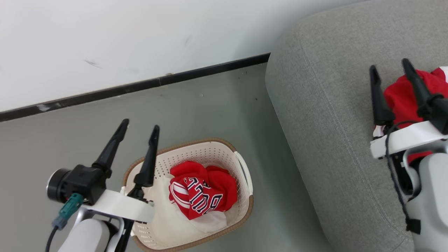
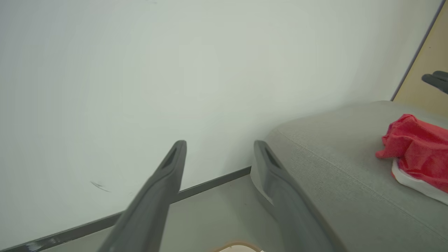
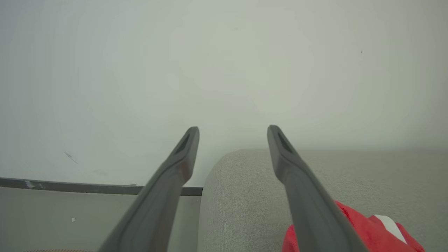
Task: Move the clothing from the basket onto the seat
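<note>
Clothing (image 1: 201, 192) crumpled red in basket (image 1: 210, 154) at lower centre; another red piece (image 1: 402, 94) on seat (image 1: 325, 115) at right edge. Left gripper (image 1: 140, 124) wide, empty, lower left beside basket. Right gripper (image 1: 389, 63) wide, empty, over piece on seat.

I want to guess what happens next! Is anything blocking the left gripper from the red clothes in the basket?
Nothing visible does. The left gripper is open by the left rim of the basket, and the red clothing lies uncovered inside, with nothing over it.
</note>
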Controlling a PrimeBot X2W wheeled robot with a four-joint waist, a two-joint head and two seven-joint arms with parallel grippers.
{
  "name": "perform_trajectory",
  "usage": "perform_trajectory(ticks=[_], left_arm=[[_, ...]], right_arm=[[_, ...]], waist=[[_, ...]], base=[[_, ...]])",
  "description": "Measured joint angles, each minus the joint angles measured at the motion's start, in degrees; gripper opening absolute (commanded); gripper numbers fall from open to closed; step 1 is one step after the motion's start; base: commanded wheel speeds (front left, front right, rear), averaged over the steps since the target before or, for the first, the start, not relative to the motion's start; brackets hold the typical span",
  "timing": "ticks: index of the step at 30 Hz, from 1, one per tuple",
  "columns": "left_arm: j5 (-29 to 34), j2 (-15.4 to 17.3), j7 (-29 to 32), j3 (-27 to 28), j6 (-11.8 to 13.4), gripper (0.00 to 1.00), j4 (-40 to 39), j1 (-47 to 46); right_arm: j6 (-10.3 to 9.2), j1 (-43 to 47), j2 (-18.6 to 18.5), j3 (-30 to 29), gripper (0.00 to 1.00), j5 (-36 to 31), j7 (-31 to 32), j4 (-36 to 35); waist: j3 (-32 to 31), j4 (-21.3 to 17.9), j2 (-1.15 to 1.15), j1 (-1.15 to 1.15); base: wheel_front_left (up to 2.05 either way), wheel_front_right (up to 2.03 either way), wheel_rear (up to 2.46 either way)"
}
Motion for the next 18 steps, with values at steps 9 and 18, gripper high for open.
perform_trajectory(ticks=[9, 18], left_arm=[[-1.6, 0.9, -1.4, 6.3, 3.4, 1.00, 2.0, 4.9], [-2.6, 0.6, -1.9, 9.0, 4.4, 1.00, 3.2, 9.3]], right_arm=[[0.00, 3.9, 1.7, 2.5, 1.00, -0.7, 0.0, -1.9], [0.00, 8.5, 3.0, 4.6, 1.00, -1.8, 0.0, -3.6]], waist=[[-3.7, 2.0, 0.00, 0.00], [-8.0, 4.7, 0.00, 0.00]], base=[[0.00, 0.00, 0.00], [0.00, 0.00, 0.00]])
